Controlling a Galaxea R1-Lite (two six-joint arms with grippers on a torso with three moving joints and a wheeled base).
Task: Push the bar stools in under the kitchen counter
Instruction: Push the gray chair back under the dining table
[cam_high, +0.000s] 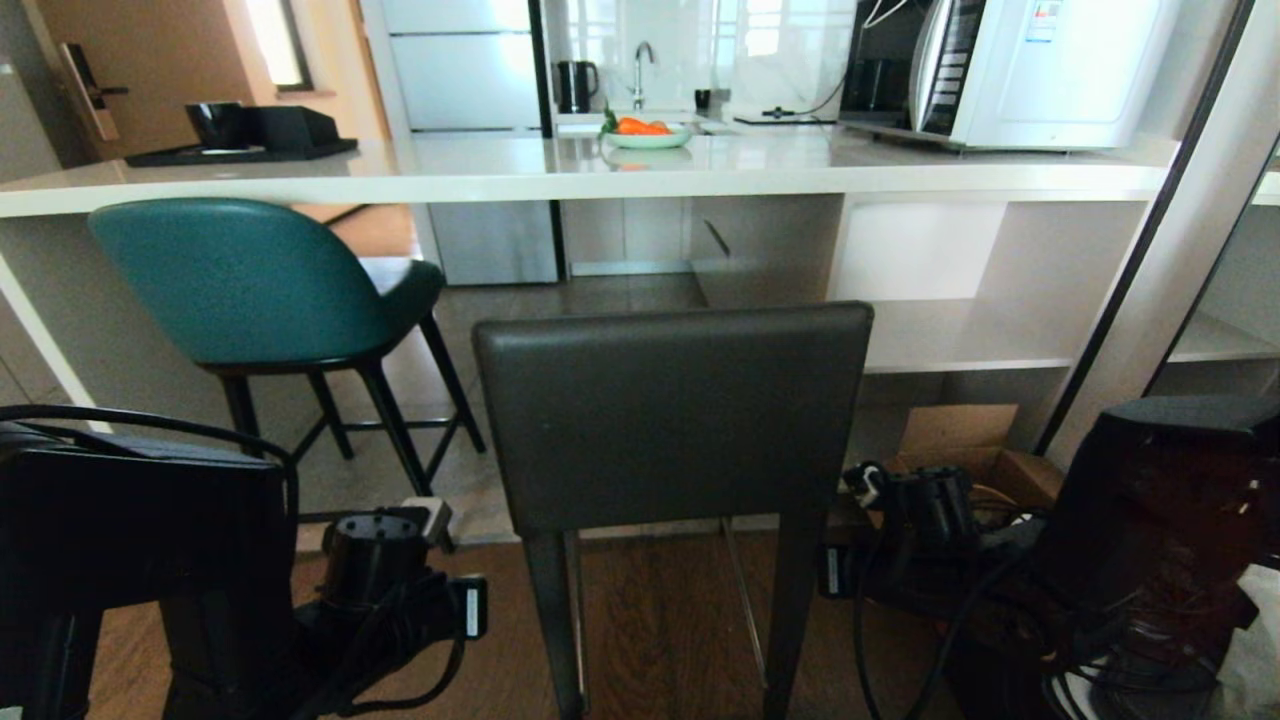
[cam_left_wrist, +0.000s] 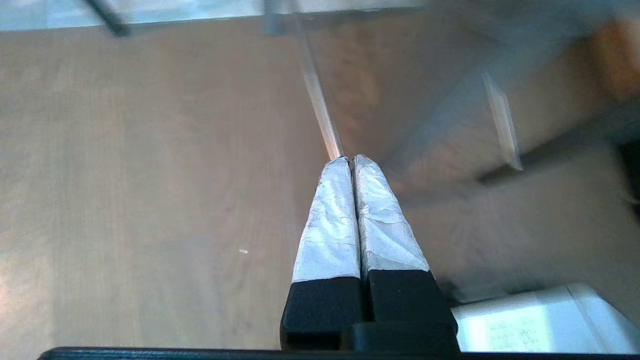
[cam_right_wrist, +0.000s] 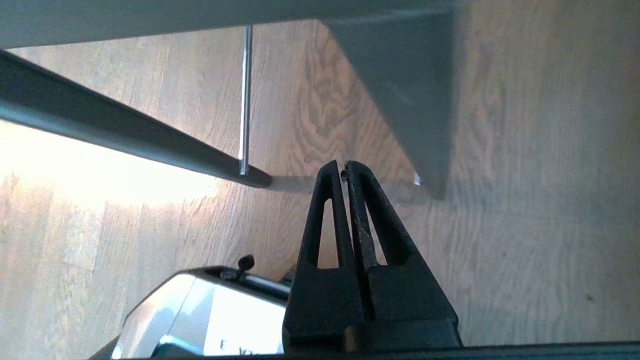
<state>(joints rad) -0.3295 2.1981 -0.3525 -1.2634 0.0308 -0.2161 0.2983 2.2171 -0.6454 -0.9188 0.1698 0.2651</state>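
Nearest the camera, both arms sit low at the bottom of the head view, the left arm (cam_high: 380, 590) at lower left and the right arm (cam_high: 930, 540) at lower right, each trailing black cables. In the left wrist view the left gripper (cam_left_wrist: 350, 161) hangs over the wooden floor (cam_left_wrist: 125, 175) with its two foil-wrapped fingers (cam_left_wrist: 330, 220) pressed together, holding nothing. In the right wrist view the right gripper (cam_right_wrist: 344, 167) likewise has its black fingers (cam_right_wrist: 320, 220) closed tip to tip on nothing, above floorboards, with a dark stool leg (cam_right_wrist: 125, 135) and a thin chrome footrest bar (cam_right_wrist: 245, 100) beyond the tips.

Just ahead, centre frame, stands the dark grey stool (cam_high: 672, 410), its square back facing the robot and its legs on the wooden floor; it stands clear of the kitchen counter (cam_high: 700, 180), not tucked beneath it. A cardboard box (cam_high: 960, 440) lies on the floor to its right.

Farther off, to the left, the teal stool (cam_high: 240, 280) stands with its seat partly beneath the counter's thick white edge, its thin black legs on pale tile.

On the counter top rest a black tray (cam_high: 240, 150) with a dark cup (cam_high: 215, 122), a bowl of carrots (cam_high: 645, 132) and a white microwave (cam_high: 1010, 70). Open white shelving (cam_high: 960, 330) fills the space beneath the counter's right end. Behind, a sink worktop carries a tap (cam_high: 640, 65) and a black kettle (cam_high: 577, 85).
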